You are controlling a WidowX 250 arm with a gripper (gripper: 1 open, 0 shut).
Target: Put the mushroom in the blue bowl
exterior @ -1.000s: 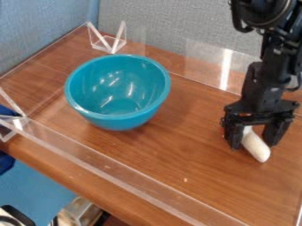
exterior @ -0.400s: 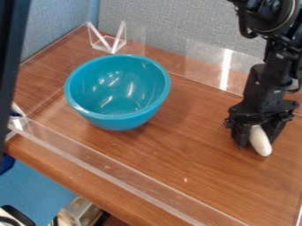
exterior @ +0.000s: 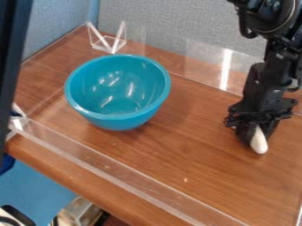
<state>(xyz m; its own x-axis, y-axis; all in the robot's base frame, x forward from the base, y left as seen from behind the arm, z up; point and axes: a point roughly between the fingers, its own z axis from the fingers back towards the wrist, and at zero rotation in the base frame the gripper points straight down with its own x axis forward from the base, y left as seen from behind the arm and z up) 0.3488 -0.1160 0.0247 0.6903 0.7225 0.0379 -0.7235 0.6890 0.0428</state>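
Since bowl is sitting well apart, gripper is pinching mushroom w/ jaws clamped, prepping lift.

We see a brown wooden table with a visible grain, its top glossy enough to catch pale reflections. A low clear acrylic wall runs around the work area, its near edge crossing the picture diagonally from the left side toward the lower right. At the far corner we notice a small clear acrylic bracket, upright, with angled fins. Behind the table stands a grey-blue fabric backdrop. Along the left edge a dark vertical post cuts into view, blurred. Below the table's near edge we make out pale objects on the floor, too unclear to name.
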